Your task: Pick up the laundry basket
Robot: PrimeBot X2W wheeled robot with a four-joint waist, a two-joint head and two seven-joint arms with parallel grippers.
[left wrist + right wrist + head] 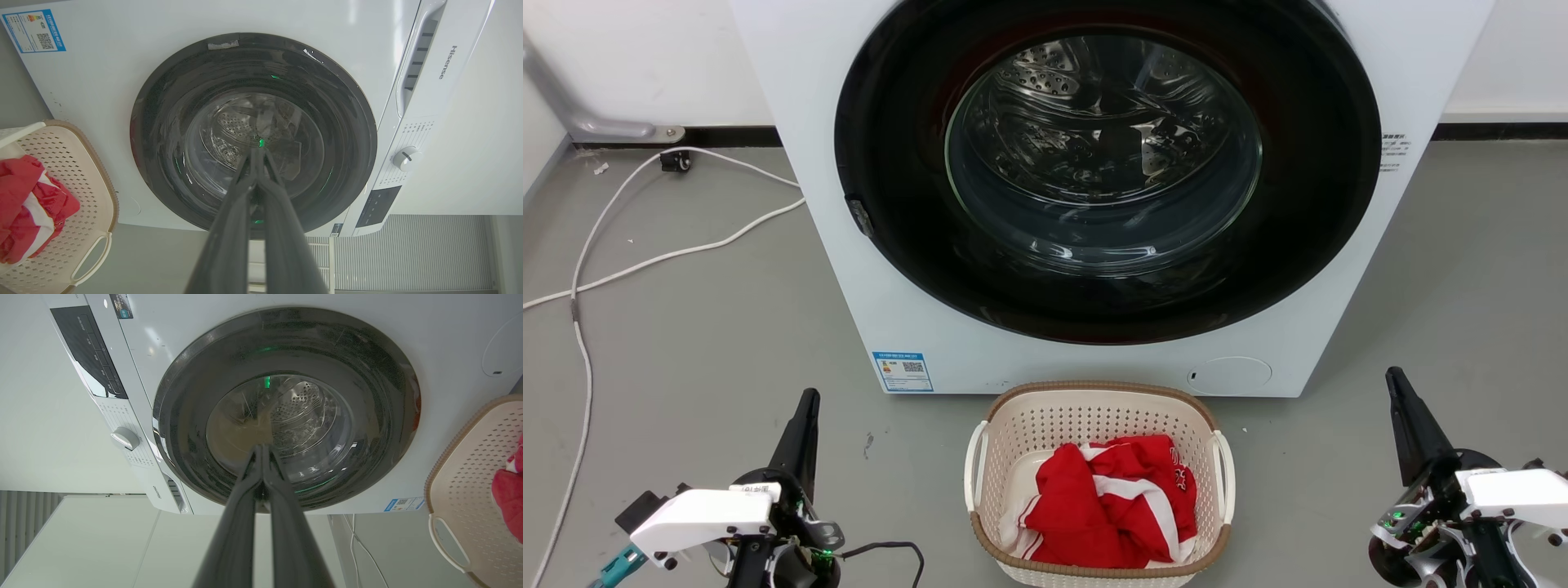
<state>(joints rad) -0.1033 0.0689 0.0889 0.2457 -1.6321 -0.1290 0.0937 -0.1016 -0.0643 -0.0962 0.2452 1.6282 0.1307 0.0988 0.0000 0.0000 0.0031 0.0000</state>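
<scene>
Holding red-white cloth (1111,502) | laundry basket (1094,416) | cream perforated, brown rim

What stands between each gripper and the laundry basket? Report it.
Nothing visible. Bare grey floor lies between the left gripper and the laundry basket, and between the right gripper and it. The washing machine stands behind the basket, not in either path.
</scene>
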